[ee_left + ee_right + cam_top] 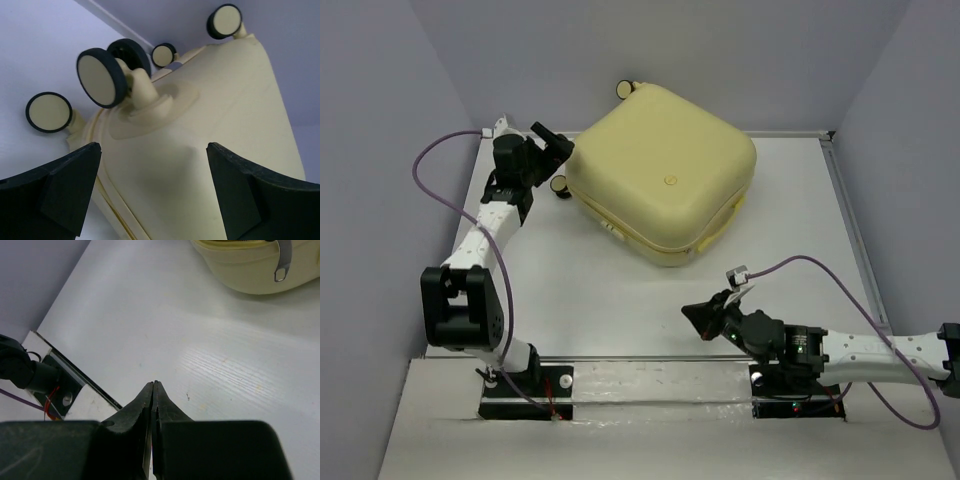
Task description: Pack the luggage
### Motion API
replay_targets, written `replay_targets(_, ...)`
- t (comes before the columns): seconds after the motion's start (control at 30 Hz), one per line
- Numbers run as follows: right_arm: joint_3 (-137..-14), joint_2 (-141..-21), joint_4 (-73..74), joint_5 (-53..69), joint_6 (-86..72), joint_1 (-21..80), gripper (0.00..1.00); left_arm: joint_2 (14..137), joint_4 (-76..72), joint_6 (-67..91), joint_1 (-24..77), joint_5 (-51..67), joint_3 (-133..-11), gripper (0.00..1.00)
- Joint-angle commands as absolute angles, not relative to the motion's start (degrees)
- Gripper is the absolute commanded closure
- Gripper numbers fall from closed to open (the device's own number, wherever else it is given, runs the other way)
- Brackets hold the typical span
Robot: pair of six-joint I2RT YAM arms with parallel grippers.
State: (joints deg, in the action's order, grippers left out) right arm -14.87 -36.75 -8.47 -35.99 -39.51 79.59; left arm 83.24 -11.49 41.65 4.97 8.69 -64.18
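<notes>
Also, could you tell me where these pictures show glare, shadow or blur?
Top external: even light, soft shadow beside the luggage. Left wrist: caster wheels sharp, no glare. Right wrist: streaky sheen on the table, the shut right gripper dark and featureless.

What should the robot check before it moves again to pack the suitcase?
1. Is the suitcase open for packing: not ok, it lies shut.
2. Is the left gripper ready: ok, it is open at the corner by a wheel.
3. Is the left gripper touching the suitcase: cannot tell.
4. Is the right gripper out of the way: ok, it is shut over bare table, apart from the suitcase.
5. Zipped or unzipped: cannot tell; only a pull shows.
</notes>
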Motion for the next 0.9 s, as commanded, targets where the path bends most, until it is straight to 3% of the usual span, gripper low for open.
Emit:
replay_targets(0.0, -15.12, -37.35, -6.77, -35.77, -40.43, 79.89, 0.93, 90.94, -9.67, 44.38, 1.67, 16.52, -71.88, 0.01)
replay_targets(0.4, -18.37, -46.75, -9.49, -32.6, -39.55, 79.89, 0.93, 105.89, -13.36, 49.83, 0.53, 17.93, -85.69, 0.02)
replay_targets(0.73, -18.28, -43.95, -9.84, -33.92, -37.88, 79.89, 0.93, 112.93, -22.92, 57.47, 0.53, 19.51, -88.59, 0.04)
replay_targets(0.83, -17.49, -42.45, -9.49, -35.94, -38.23, 79.89, 0.9, 114.17, -26.96, 59.06, 0.61, 19.34, -88.51, 0.11)
replay_targets(0.87, -17.23, -41.93, -9.32, -36.47, -38.32, 79.89, 0.87, 114.34, -28.46, 59.41, 0.53, 19.42, -88.16, 0.23)
